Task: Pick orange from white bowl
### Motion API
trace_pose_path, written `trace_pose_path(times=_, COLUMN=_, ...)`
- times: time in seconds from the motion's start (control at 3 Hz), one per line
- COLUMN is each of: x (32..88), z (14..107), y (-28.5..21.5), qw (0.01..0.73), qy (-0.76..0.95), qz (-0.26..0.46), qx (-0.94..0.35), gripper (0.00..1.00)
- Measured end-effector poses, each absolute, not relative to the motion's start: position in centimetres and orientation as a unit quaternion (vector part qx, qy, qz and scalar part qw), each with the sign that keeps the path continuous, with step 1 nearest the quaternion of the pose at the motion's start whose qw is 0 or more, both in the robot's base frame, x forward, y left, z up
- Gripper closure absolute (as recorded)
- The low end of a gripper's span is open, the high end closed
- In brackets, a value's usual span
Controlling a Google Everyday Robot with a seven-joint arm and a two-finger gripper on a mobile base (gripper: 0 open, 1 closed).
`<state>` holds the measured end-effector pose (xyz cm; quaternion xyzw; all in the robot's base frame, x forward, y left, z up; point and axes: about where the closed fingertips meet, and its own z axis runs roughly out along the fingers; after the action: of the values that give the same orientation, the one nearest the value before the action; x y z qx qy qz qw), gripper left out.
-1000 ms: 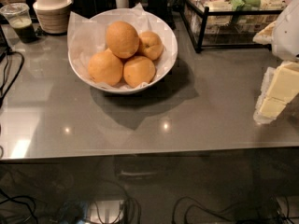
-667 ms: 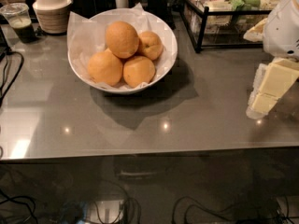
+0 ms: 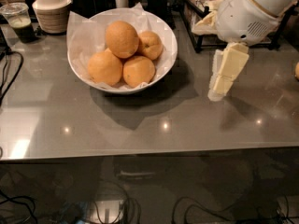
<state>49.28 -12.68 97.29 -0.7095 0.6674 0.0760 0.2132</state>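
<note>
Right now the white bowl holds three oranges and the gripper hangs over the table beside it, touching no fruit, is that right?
Not quite. The camera view shows four oranges in the white bowl, not three, with the largest orange on top. The rest stands: the gripper hangs over the table beside the bowl, touching no fruit.

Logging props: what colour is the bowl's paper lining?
White paper, camera view; gripper right of white bowl.

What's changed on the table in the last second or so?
The gripper has swung left from the right edge of the view toward the white bowl, and it touches no fruit yet. The orange on top, the other oranges and the bowl have not shifted.
</note>
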Motion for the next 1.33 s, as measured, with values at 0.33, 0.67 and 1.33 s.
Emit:
trace_pose_path(times=0.33, x=50.7, z=97.5, y=-9.1, qw=0.233, qy=0.620, qz=0.117, qx=-0.740, gripper=0.00)
trace_pose_path(times=0.67, x=51.8, z=97.7, y=-6.4, qw=0.246, qy=0.587, qz=0.146, qx=-0.757, gripper=0.00)
trace_pose_path(times=1.33, x=55.3, z=97.8, y=-1.5, qw=0.256, qy=0.559, qz=0.142, qx=-0.776, gripper=0.00)
